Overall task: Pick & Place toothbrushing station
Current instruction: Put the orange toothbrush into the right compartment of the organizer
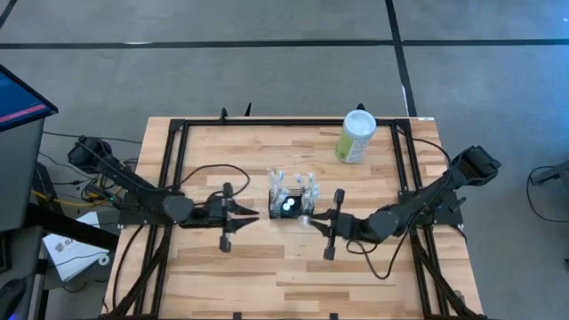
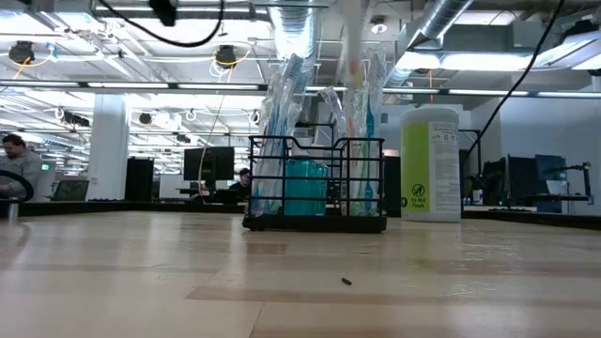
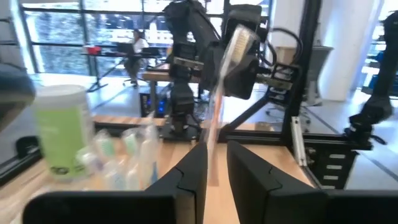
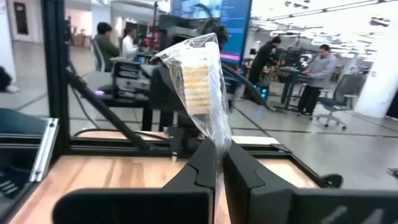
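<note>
The toothbrushing station, a small black wire caddy, stands on its base mid-table with several wrapped toothbrushes upright in it. My right gripper is level at the caddy's near right corner, shut on a plastic-wrapped toothbrush. My left gripper is level just left of the caddy, open with a narrow gap and touching nothing. In its view the held brush shows beyond its fingers. My right gripper pinches the wrapped toothbrush by its shaft, below the head, between its two fingers. The fingers come in level from the table's right. The brush stands up above the fingers with its bristled head on top; its lower end is hidden by the fingers.
A pale-green canister with a white lid stands at the far right of the table. A black frame runs along the table's left, far and right edges. Bare wood lies near the front edge. People sit in the room beyond.
</note>
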Controlling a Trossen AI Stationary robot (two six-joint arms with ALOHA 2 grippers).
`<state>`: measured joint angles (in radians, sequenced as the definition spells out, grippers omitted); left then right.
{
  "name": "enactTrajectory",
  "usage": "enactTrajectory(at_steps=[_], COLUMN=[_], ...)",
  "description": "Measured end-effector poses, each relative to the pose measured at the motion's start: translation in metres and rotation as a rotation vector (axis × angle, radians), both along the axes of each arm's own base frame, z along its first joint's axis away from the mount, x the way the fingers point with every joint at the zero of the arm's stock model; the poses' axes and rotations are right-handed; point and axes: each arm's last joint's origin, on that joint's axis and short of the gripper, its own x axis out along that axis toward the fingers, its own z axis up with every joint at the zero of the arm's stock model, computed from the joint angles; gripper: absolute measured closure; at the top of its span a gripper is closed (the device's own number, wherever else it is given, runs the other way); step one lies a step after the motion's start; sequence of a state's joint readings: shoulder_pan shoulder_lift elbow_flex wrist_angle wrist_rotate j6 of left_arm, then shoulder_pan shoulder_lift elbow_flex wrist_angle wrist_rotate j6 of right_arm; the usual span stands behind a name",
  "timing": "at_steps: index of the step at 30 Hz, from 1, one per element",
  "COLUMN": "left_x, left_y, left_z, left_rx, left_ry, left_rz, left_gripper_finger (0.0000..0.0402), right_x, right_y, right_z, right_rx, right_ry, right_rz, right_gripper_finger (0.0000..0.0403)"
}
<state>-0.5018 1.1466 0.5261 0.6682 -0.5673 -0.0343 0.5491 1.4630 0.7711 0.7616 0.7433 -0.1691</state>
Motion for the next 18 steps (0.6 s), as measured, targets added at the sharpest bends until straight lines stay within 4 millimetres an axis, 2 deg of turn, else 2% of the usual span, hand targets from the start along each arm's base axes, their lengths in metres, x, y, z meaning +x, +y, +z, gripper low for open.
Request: enactTrajectory(at_steps=[7,18], left_x=[-0.030,-0.056], left_y=[0.002,0.015], left_z=[-0.014,-0.032], left_rx=[0.000,-0.015], left_ry=[0.007,0.002], left_rz=[0.050,0.047], left_gripper_finger=[0.0352,0.0353], right_x=[-0.024,-0.029], right_y=[-0.016,-0.041], right_z=[-0.016,-0.046], right_rx=[0.023,0.053], right_ry=[-0.063,-0.069], right_rz=[-0.028,-0.110], right_gripper_finger=[0.0402,0.0403])
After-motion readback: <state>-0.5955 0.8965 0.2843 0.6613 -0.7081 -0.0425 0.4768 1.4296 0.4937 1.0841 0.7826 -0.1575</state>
